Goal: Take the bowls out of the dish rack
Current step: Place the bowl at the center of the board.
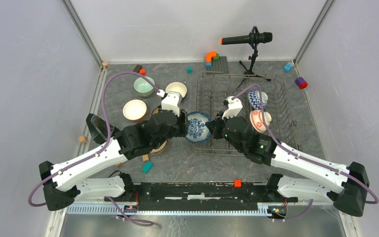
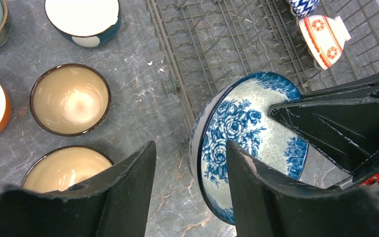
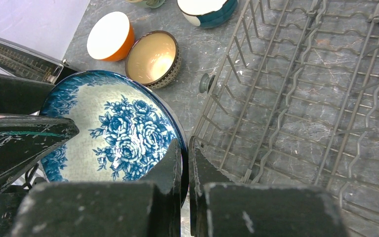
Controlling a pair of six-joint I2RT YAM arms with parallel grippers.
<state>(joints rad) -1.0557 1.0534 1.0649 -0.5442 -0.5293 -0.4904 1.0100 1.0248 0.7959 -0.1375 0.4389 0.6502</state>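
- Left of the dish rack (image 1: pixel 217 91), five bowls stand on the worktop (image 1: pixel 187 163): pale green bowl (image 1: pixel 143 85), teal-sided bowl (image 1: pixel 176 89), orange bowl (image 1: pixel 134 109), two brown bowls (image 2: pixel 70 98).
- At the rack's left edge, the right gripper (image 3: pixel 185 153) is clenched on the rim of the blue floral bowl (image 1: pixel 197 127). The left gripper (image 2: pixel 190 145) straddles the opposite rim, jaws parted.
- Near the rack's right side, the zigzag bowl (image 1: pixel 255 98) and red-white bowl (image 1: pixel 259 120) are left to unload.
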